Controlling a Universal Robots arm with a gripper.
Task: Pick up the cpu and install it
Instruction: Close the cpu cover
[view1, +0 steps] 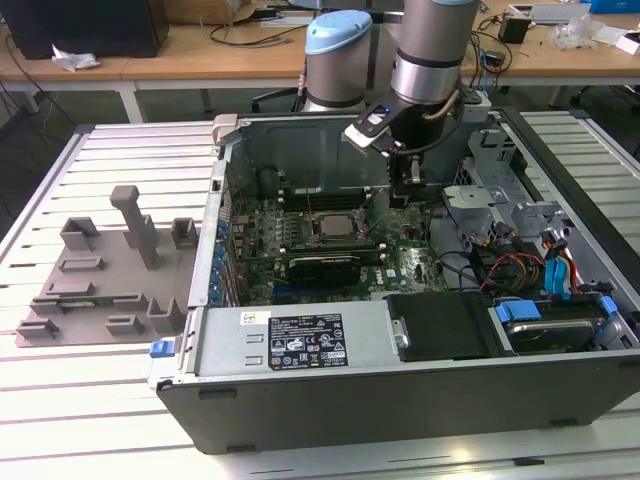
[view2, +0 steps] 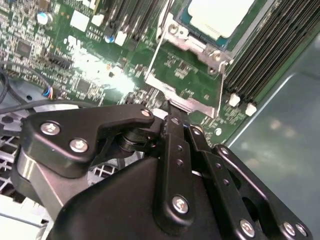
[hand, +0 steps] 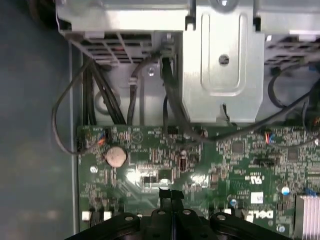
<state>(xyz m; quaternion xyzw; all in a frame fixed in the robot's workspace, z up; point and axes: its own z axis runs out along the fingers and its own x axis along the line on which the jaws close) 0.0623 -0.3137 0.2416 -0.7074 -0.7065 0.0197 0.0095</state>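
Although the cpu (view2: 220, 15) already lies in its socket (view2: 197, 44), the claw (view2: 170, 106) hangs just beside it, fingers (view2: 176, 140) pressed together and pinching nothing.

Well off from the claw, toward the exterior view's left, rests one grey moulded tray (view1: 100, 275). Nearer, inside the one open computer case (view1: 400, 400), one green motherboard (hand: 200, 165) carries the single socket, with the one cpu flat in it just beyond the fingertips. Between tips and chip one hinged metal frame (view2: 182, 97) stands raised — whether the tips touch it I cannot tell. By my judgement the frame is the work in hand: press its edge squarely and slowly, clear of the chip's top and the memory slots (view2: 270, 50) alongside.
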